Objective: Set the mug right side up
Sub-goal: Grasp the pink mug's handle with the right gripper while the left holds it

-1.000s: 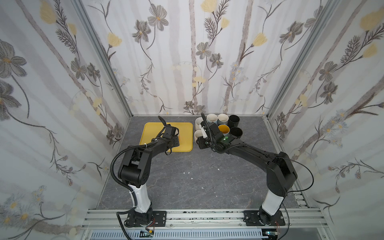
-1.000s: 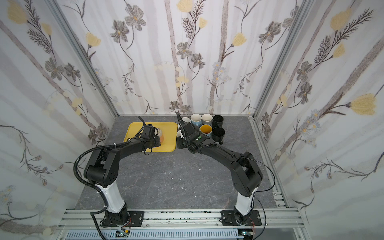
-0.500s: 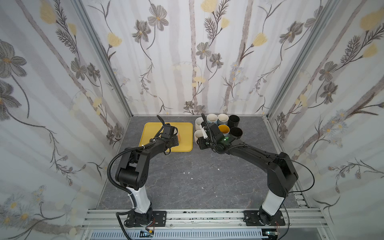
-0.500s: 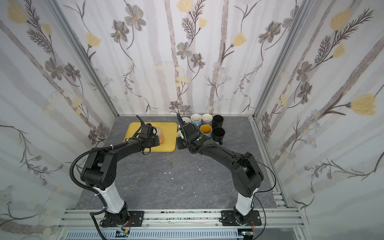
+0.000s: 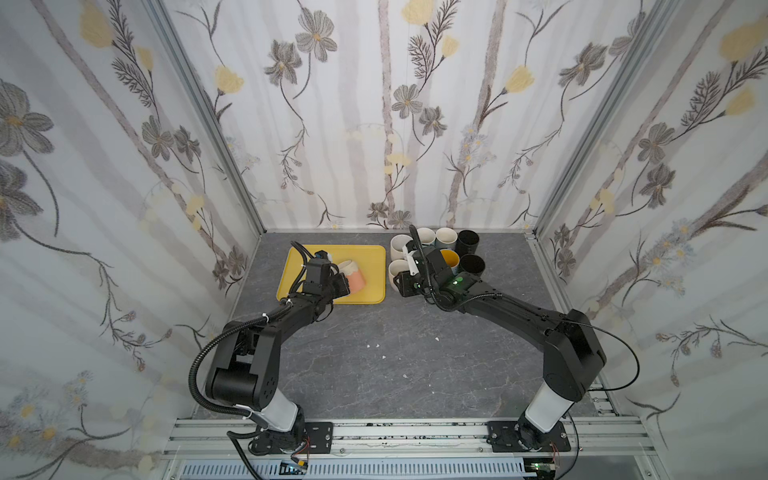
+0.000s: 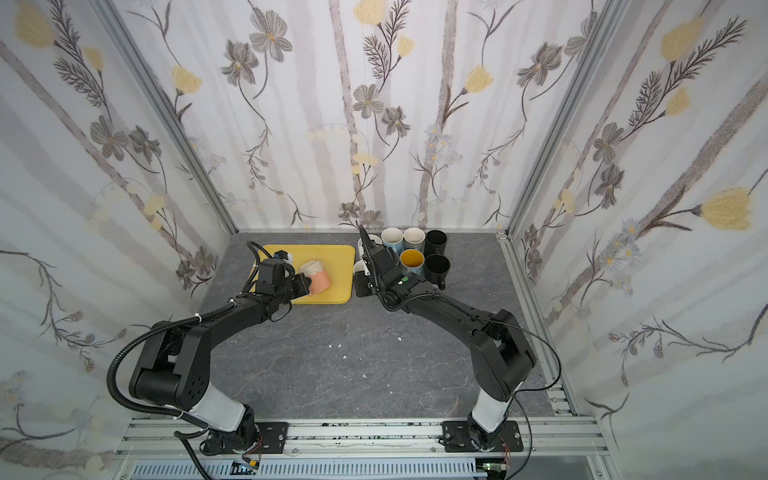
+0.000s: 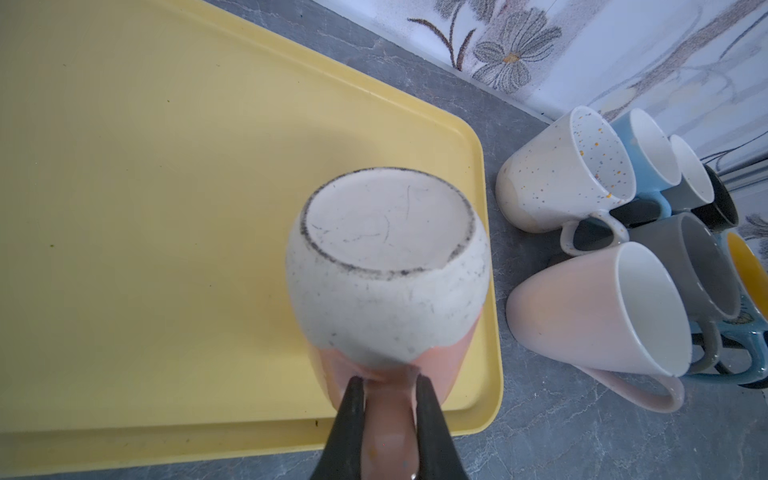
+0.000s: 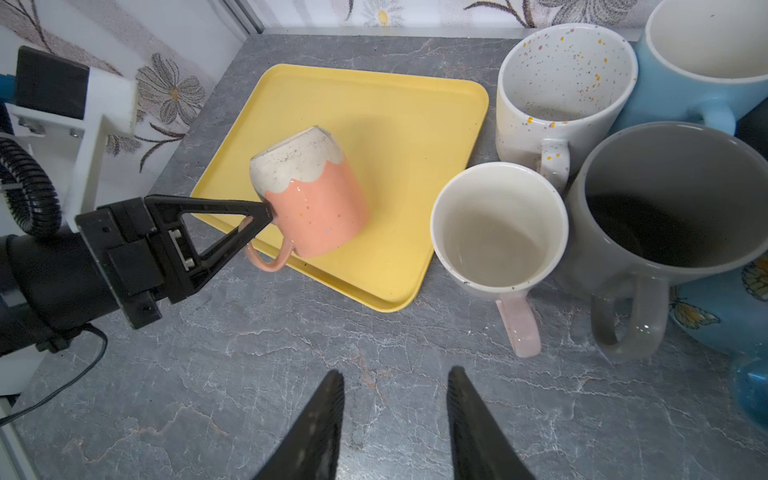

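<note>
The mug [image 8: 311, 199], salmon pink with a speckled white base, stands base up and tilted on the yellow tray [image 8: 374, 124]. Both top views show the mug [image 5: 354, 277] [image 6: 319, 279] near the tray's front right part. My left gripper [image 7: 388, 380] is shut on the mug's pink handle, one finger on each side of it; the right wrist view shows the same grip [image 8: 268, 212]. The worn underside of the mug [image 7: 386, 232] faces the left wrist camera. My right gripper [image 8: 395, 376] hangs open over bare grey table, to the right of the tray, with nothing between its fingers.
A cluster of several upright mugs [image 5: 436, 249] stands right of the tray [image 5: 370, 293] near the back wall: speckled white [image 8: 561, 83], pale pink [image 8: 498, 228], grey [image 8: 673, 199], blue, yellow-lined and black ones. The enclosure walls close in at the back and on both sides.
My left gripper's jaws have closed onto the mug's handle. The right arm has shifted only slightly.
</note>
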### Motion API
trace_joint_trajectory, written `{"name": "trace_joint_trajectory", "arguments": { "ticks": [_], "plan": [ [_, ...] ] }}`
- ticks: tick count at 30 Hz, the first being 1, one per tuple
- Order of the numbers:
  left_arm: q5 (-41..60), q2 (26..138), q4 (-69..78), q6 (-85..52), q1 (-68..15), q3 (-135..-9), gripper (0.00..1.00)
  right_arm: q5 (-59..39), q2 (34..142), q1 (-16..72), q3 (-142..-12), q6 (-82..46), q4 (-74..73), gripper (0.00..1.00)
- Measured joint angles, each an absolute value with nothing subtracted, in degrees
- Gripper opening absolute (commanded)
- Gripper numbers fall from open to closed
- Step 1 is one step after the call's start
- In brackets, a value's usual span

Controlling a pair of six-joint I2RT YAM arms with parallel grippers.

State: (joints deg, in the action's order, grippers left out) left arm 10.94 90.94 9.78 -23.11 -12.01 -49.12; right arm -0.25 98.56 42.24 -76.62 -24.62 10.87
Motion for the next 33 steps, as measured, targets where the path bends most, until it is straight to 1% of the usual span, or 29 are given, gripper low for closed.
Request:
{"name": "trace_joint_trajectory", "arguments": {
  "ticks": [4, 8, 12, 16, 21, 24, 29, 31, 33],
  "plan": [
    [12.23, 93.56, 10.48, -22.81, -12.80, -49.89, 0.00, -1.98, 98.63, 42.26, -76.40, -26.04, 10.26, 0.41],
    [8.78, 96.42, 8.34, -19.73, -15.75, -52.51, 0.00, -4.38, 99.39, 42.61, -76.42, -28.34, 10.55, 0.39],
    [6.07, 99.96, 3.88, -16.03, -17.67, -57.23, 0.00, -7.22, 102.48, 43.94, -79.64, -29.52, 12.36, 0.39],
    [3.05, 100.22, 2.48, -15.18, -17.63, -57.49, 0.10, -8.08, 104.99, 45.10, -83.24, -29.28, 13.15, 0.39],
    [1.56, 102.28, 1.65, -15.05, -17.63, -58.15, 0.16, -8.36, 109.58, 45.12, -89.27, -29.30, 15.16, 0.39],
    [1.52, 102.72, 1.30, -15.35, -17.63, -58.19, 0.24, -7.94, 111.35, 45.52, -91.26, -29.30, 16.21, 0.39],
    [0.82, 103.22, 0.16, -16.56, -17.52, -58.19, 0.38, -7.53, 112.49, 45.98, -91.61, -29.36, 17.67, 0.39],
    [0.62, 103.72, -0.36, -16.95, -17.52, -58.37, 0.40, -7.20, 112.49, 46.17, -91.59, -29.50, 17.82, 0.39],
    [0.64, 104.40, -0.69, -17.19, -17.52, -58.63, 0.38, -7.11, 112.49, 46.24, -91.33, -29.52, 17.80, 0.39]
  ]
}}
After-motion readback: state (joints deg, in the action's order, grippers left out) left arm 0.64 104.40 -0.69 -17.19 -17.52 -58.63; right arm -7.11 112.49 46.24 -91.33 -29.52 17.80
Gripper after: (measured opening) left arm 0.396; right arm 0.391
